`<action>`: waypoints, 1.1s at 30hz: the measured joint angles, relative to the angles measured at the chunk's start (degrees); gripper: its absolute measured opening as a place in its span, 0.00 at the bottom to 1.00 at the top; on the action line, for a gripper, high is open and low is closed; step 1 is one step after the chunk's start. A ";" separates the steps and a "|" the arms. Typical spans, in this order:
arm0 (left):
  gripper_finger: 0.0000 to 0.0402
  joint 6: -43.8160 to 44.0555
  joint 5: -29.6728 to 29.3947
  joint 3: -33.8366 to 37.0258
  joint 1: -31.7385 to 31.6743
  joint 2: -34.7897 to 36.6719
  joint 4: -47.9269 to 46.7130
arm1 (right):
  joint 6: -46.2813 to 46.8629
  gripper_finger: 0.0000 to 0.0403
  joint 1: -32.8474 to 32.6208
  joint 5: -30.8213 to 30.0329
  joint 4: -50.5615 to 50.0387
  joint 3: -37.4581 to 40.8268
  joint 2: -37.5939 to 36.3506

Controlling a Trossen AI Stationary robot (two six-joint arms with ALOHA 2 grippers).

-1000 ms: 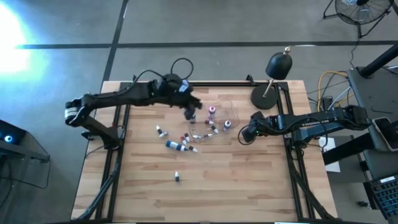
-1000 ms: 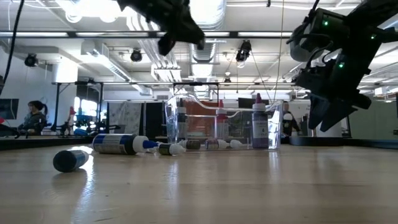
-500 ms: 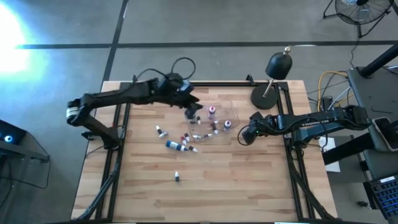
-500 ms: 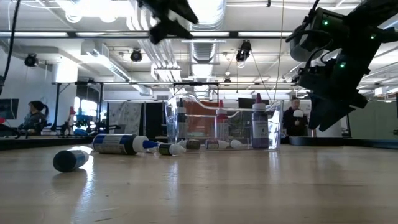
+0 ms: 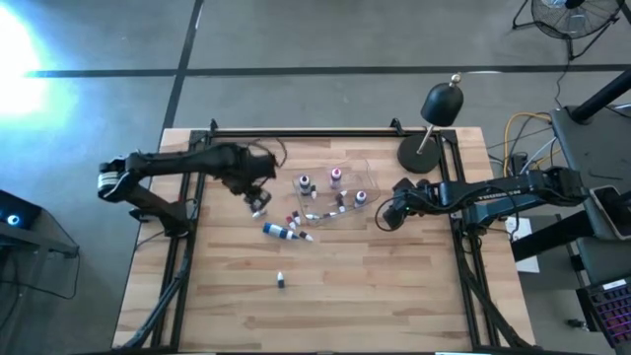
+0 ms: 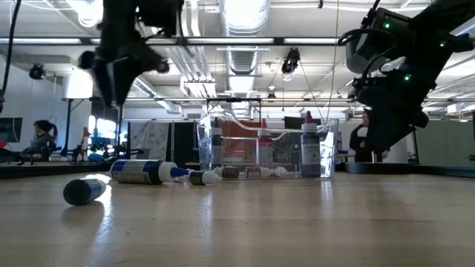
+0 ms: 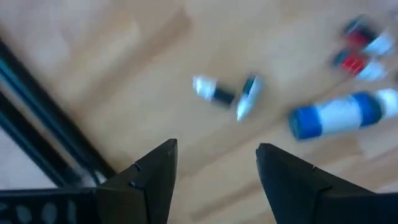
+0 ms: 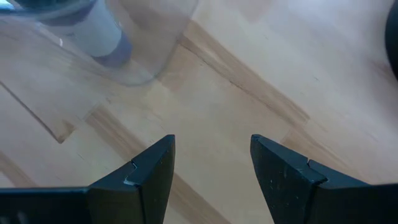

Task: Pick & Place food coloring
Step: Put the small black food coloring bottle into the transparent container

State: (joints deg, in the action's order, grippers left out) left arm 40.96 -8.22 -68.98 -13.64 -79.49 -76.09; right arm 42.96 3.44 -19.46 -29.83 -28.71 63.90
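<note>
Your left gripper point(image 5: 259, 202) hangs with its fingers spread and nothing between them, over the small bottles point(image 5: 255, 209) at the left of the food coloring point(image 5: 296, 219) scattered mid-table. Several more bottles stand upright in the clear tray point(image 5: 357, 183) to the right. Your right gripper point(image 5: 387, 217), fingers also apart and empty, waits just right of that tray, near the black lamp point(image 5: 441, 104).

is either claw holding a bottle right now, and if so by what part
Nothing is held. The left claw is open and empty above loose food coloring bottles; the right claw is open and empty beside the clear tray.
</note>
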 joint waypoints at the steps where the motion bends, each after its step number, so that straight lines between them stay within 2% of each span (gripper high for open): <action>1: 0.48 2.83 2.04 1.74 -0.44 0.07 0.36 | -0.10 0.50 -0.01 0.00 0.06 0.00 0.00; 3: 0.48 7.75 5.87 5.25 -1.83 0.08 4.92 | 0.03 0.50 -0.02 0.00 0.08 0.00 -0.02; 7: 0.48 16.37 8.44 13.60 -1.74 0.22 18.32 | 0.34 0.50 -0.02 0.00 0.32 0.00 -0.02; 9: 0.48 20.01 8.22 17.51 -1.83 0.12 24.64 | 0.35 0.50 -0.04 0.04 0.41 0.00 -0.02; 12: 0.48 26.44 4.73 21.94 -1.88 0.15 30.77 | 0.41 0.50 -0.04 0.04 0.40 0.00 -0.02; 17: 0.48 38.09 -3.87 24.03 -1.67 1.48 32.14 | 0.52 0.50 -0.04 0.05 0.40 0.00 -0.02; 19: 0.48 40.03 -6.63 24.06 -1.52 1.44 32.52 | 0.36 0.50 -0.04 0.02 0.41 0.00 -0.02; 23: 0.48 39.76 -6.61 24.07 -1.52 0.67 34.18 | 0.05 0.50 -0.04 -0.54 0.43 0.27 -0.02; 27: 0.48 42.52 -3.08 24.56 -0.19 0.11 33.39 | -0.07 0.50 -0.04 -1.50 0.42 0.67 -0.04; 33: 0.48 48.65 -5.77 26.21 1.59 0.00 34.12 | 0.33 0.50 -0.04 -1.83 0.62 0.83 -0.04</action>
State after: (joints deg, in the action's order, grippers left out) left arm 89.60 -14.00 -42.77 -12.05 -79.48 -41.97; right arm 43.29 3.40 -21.30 -29.21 -27.88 63.86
